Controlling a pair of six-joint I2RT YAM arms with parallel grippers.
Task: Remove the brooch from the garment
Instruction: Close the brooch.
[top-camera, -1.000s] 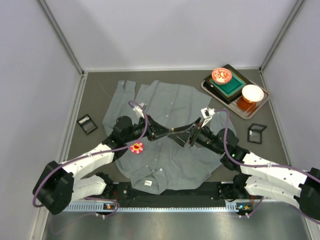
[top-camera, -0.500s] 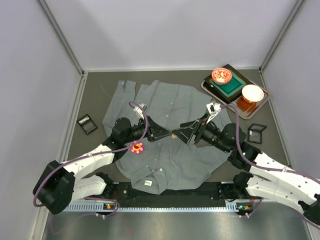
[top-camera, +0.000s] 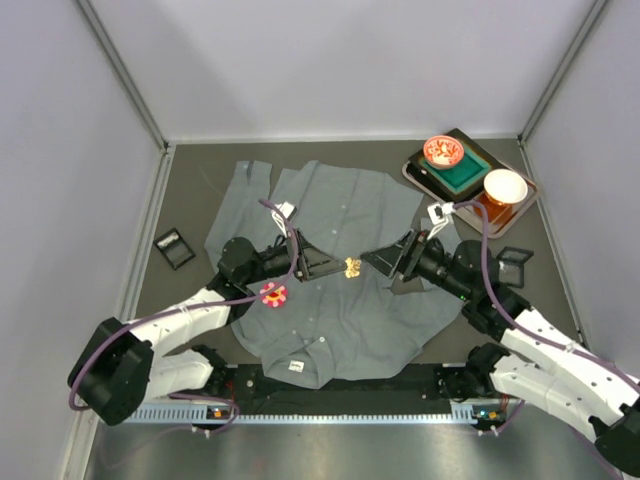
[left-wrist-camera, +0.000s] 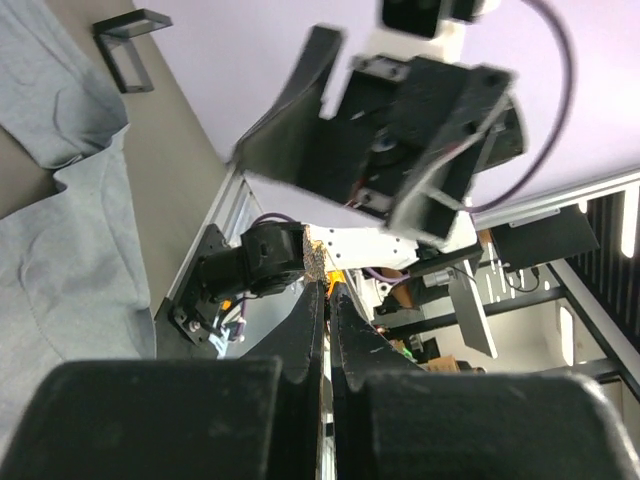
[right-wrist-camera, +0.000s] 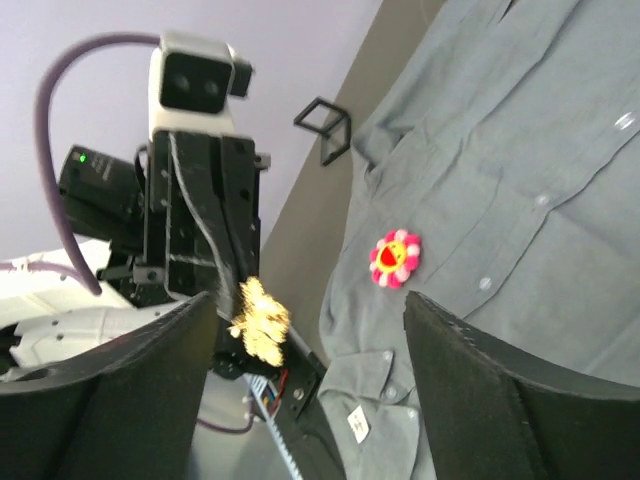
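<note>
Tabletop (top-camera: 190, 190) bears garment (top-camera: 340, 315) under brooch (top-camera: 352, 265), tray (top-camera: 511, 212), stands (top-camera: 175, 248).

left arm (top-camera: 190, 315) stretched high from near-left base toward centre, wrist level. left gripper (top-camera: 338, 266) pinched tight together, tips clamping gold brooch (top-camera: 352, 266). right arm (top-camera: 530, 335) reaching in from near-right, elbow bent. right gripper (top-camera: 380, 264) facing left one, jaws spread wide, gripping nothing, just apart from it.

The top camera looks down from behind the arm bases on the whole grey long-sleeved button-up shirt (top-camera: 350, 215). High over that shirt, the wrist cameras face each other closely: left sees the right end effector (left-wrist-camera: 328, 190), right the left end effector (right-wrist-camera: 245, 298). All share the small gold brooch (top-camera: 351, 265).
</note>
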